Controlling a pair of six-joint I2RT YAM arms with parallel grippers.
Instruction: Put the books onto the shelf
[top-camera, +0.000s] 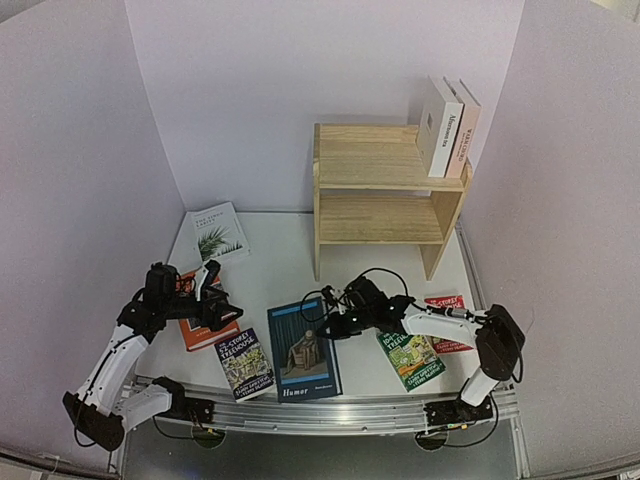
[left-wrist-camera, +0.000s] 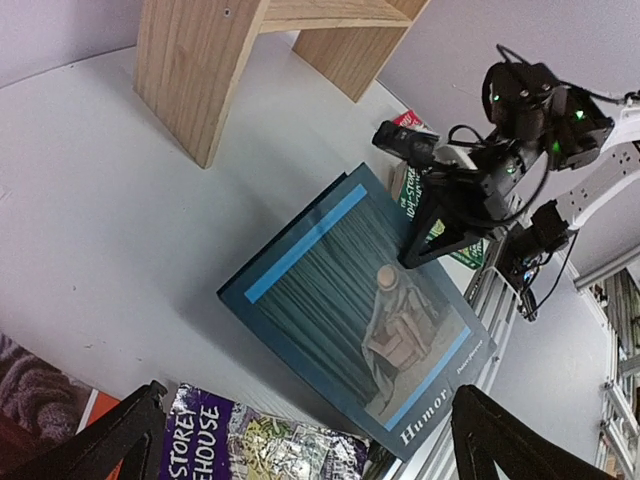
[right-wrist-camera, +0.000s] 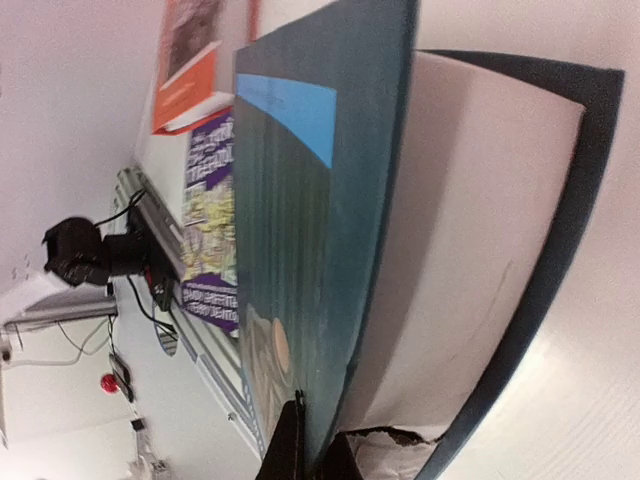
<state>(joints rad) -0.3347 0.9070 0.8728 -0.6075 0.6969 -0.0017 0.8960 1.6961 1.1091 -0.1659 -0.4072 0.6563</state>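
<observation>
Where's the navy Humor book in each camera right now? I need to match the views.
Top external: the Humor book lies lower centre, just left of the right tool.
Left wrist: the book sits mid-picture, title toward the bottom right.
Right wrist: the book fills the middle, its front cover lifted and pinched at the bottom.
Shared landmark: the purple Treehouse paperback, beside it in all three.

Humor book (right-wrist-camera: 300, 250) runs past the right wrist view's edges.
</observation>
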